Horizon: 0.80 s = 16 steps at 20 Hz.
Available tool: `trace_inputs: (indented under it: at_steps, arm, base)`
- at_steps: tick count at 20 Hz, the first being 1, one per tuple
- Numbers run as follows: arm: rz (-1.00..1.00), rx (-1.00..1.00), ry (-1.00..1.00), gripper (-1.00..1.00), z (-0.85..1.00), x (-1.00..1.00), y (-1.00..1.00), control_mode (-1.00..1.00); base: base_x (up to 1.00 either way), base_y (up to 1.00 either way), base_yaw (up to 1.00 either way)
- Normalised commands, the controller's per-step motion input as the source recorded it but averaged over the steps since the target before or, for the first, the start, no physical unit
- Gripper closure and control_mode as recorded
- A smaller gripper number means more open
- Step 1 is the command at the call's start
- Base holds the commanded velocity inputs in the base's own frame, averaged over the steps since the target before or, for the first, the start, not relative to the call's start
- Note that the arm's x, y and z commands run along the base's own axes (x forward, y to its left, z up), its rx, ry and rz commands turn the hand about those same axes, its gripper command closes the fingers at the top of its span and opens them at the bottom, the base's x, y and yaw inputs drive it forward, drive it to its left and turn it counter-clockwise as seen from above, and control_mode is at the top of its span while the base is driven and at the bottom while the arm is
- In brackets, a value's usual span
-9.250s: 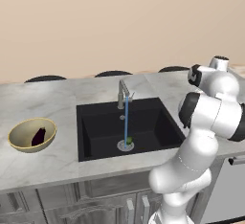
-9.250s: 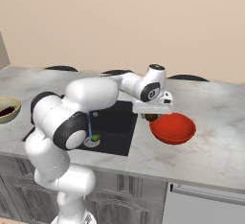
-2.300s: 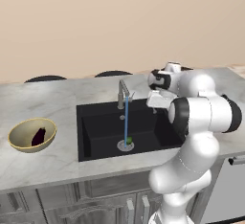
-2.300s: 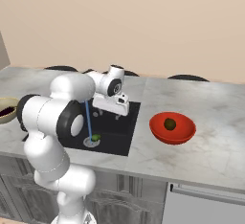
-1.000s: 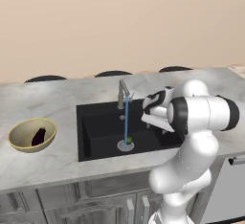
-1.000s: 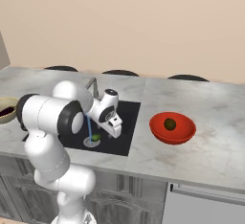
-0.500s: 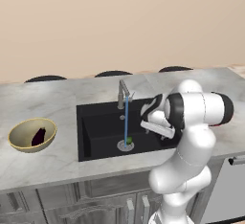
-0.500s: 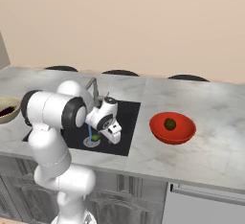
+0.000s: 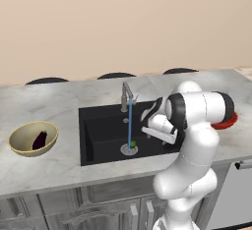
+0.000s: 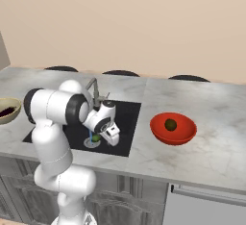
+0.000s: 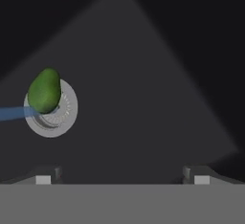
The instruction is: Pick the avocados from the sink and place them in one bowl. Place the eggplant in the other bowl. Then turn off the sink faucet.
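Bright green avocado [image 11: 44, 90]: is lying on the round silver drain [image 11: 61, 117] of the black rectangular sink [image 9: 101, 134], under the thin blue stream [image 9: 130, 122].
Handling: is being judged light, firm, rounded and wet, so slippery; a hold across its narrow middle is being suggested.
Fingers [image 11: 49, 175]: are being held wide apart, nothing is being held or touched; the gripper [image 11: 122, 177] is hanging inside the sink, off to one side of the avocado.
Glossy red bowl [image 10: 158, 126]: is carrying the darker olive avocado [image 10: 170, 124] on the grey marble table [image 10: 211, 142].
Tan bowl [image 9: 19, 134]: is holding the dark purple eggplant [image 9: 40, 139].
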Motion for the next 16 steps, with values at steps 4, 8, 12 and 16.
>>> trace_inputs:
  at_steps: [4, 8, 12, 16]
  arm:
    - [-0.01, 0.00, 0.00, -1.00, -0.08, 0.15, 0.19, -1.00]
    - [-0.01, 0.00, 0.00, -1.00, -0.17, 0.16, 0.16, -1.00]
    - [-0.01, 0.00, -0.02, -1.00, -0.16, 0.16, 0.13, -1.00]
    - [-0.01, 0.00, -0.02, -1.00, -0.18, 0.20, 0.06, -1.00]
  base:
    - [0.00, 0.00, 0.00]
    - [0.00, 0.00, 0.00]
    - [0.00, 0.00, 0.00]
    - [0.00, 0.00, 0.00]
